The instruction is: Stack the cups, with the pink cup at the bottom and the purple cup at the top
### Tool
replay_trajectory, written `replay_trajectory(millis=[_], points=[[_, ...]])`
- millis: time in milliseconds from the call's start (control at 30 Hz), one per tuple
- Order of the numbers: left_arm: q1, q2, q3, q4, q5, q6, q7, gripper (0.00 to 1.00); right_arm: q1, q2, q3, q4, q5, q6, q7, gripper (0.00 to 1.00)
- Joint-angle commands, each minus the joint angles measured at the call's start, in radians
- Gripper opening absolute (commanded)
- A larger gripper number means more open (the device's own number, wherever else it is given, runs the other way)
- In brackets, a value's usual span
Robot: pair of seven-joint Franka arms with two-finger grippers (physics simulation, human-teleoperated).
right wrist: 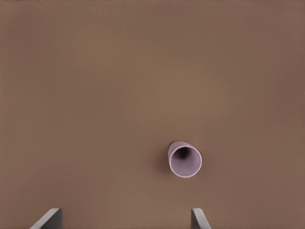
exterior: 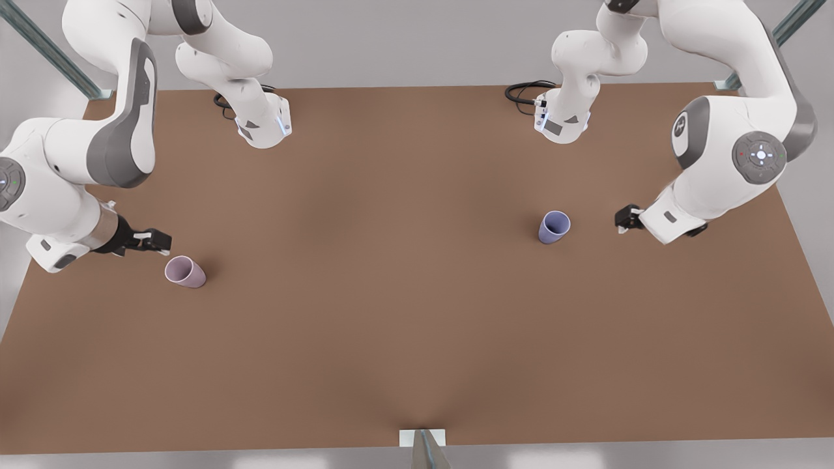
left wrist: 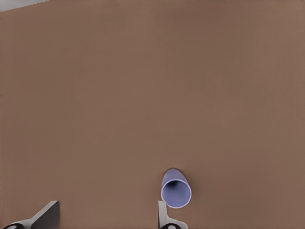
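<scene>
Front view: the pale mauve-pink tapered tumbler (exterior: 185, 271) stands near the brown worktop's (exterior: 391, 293) left edge, just beside the right claw (exterior: 159, 241).

Left wrist view: the left claw (left wrist: 107, 217), spread, faces the bluish-lavender tumbler (left wrist: 176, 189), nearest it.

Right wrist view: spread fingers (right wrist: 47, 219) are still short of the pink one.

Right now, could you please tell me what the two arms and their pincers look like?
Both arms have glossy white shells with grey joint bands and black cables at their bases. The left pincer, at the front view's right, and the right pincer, at its left, are black with grey fingers.
</scene>
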Motion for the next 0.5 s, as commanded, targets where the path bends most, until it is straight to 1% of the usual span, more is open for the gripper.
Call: replay_trajectory(millis=[0,67,100,200,233,267,467], points=[[0.001,0.0,0.002,0.001,0.007,0.067,-0.041,1.0,-0.003,-0.003,0.0,-0.009,0.009,0.056,-0.057,1.0],[0.002,0.022,0.003,0.005,0.007,0.064,-0.058,1.0,-0.003,-0.001,-0.001,-0.029,0.009,0.059,-0.069,1.0],[0.013,0.022,0.005,0.005,0.004,0.014,-0.052,1.0,-0.005,0.002,-0.003,-0.072,0.009,0.105,-0.069,1.0],[0.019,0.043,0.003,-0.006,0.005,-0.045,-0.041,1.0,-0.003,0.007,-0.006,-0.18,-0.006,0.228,-0.066,1.0],[0.019,0.045,0.003,-0.006,0.005,-0.049,-0.04,1.0,-0.002,0.002,-0.019,-0.239,-0.011,0.303,-0.069,1.0],[0.019,0.045,0.002,-0.008,0.005,-0.088,-0.04,1.0,0.003,0.008,-0.036,-0.259,-0.011,0.326,-0.069,1.0],[0.019,0.06,0.0,0.001,0.008,-0.069,-0.041,1.0,-0.1,0.014,-0.038,-0.407,-0.011,0.519,-0.204,1.0]])
